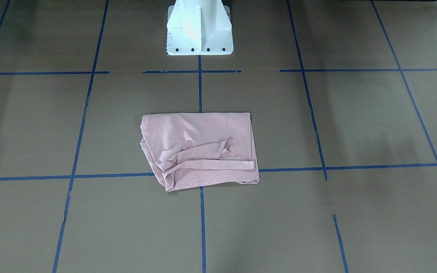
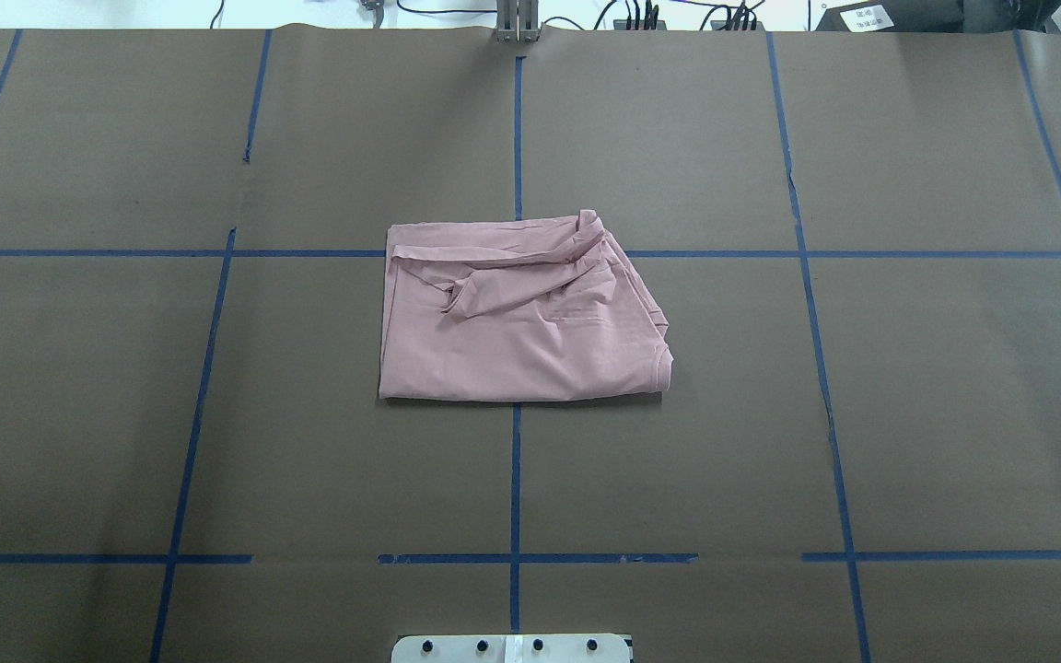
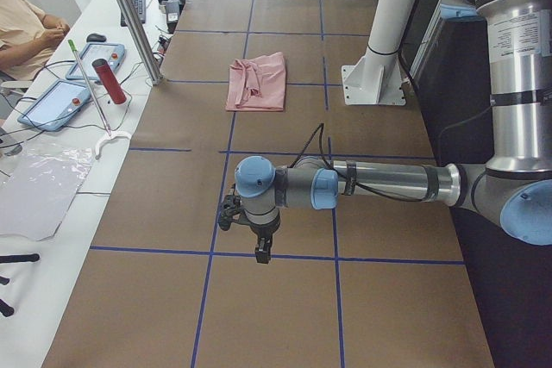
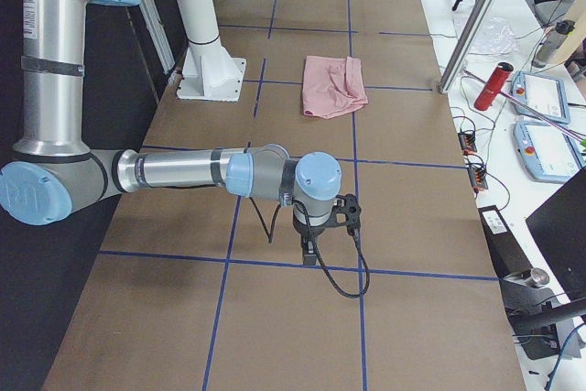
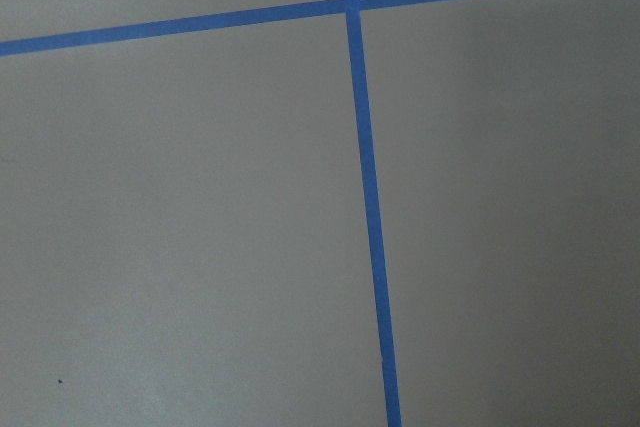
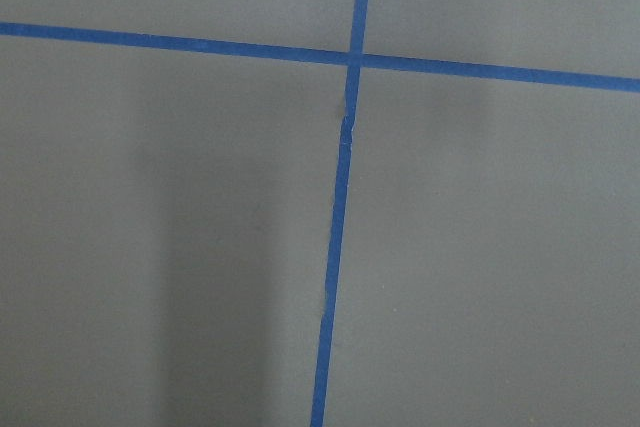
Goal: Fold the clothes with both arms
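From where I stand, 1 pale pink T-shirt (image 2: 521,322) lies about the middle of the bench (image 2: 908,414), straight out from the white pedestal (image 1: 198,28) at the robot's edge. It covers the crossing of 2 blue tape lines (image 2: 516,479). It is folded into a rough rectangle with a plain side up, and no print shows. The edge toward the robot is straight and neat. Along the operators' edge the cloth is rumpled, with a sleeve and a narrow hemmed strip lying loosely across the top. The side toward the bench's right end slants and bulges a little, while the side toward the left end runs straight.

Neither arm is near it. The left arm (image 3: 388,183) reaches out level over the bench's left end, and the left hand (image 3: 261,252) points down over the brown paper beside a tape line, well apart from the shirt. I cannot tell whether its fingers are spread or pressed together. The right arm (image 4: 174,171) mirrors it over the right end, and the right hand (image 4: 311,254) hangs close by a tape line with a black cable (image 4: 352,272) looping under it. Its fingers I cannot judge either. Nothing shows in either hand. Both wrist views show only paper and 1 tape crossing each.

Past the operators' edge, a side table holds 2 blue-framed tablets (image 3: 95,59) and a red cylinder (image 3: 109,81), with a seated person (image 3: 26,28) beyond.
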You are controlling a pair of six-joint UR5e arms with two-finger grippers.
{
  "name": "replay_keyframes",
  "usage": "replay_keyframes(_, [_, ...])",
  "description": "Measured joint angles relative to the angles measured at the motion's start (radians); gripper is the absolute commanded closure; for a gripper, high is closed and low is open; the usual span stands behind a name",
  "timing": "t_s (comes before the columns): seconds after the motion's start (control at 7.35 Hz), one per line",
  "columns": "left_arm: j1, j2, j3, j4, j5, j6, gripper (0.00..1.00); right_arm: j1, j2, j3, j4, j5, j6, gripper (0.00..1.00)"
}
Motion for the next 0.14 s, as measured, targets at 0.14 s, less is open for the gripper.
replay_keyframes(0.14, [-0.001,-0.003,-0.002,0.003,-0.001,0.001,0.00,0.000,-0.001,0.000,0.002,0.000,0.000,0.00])
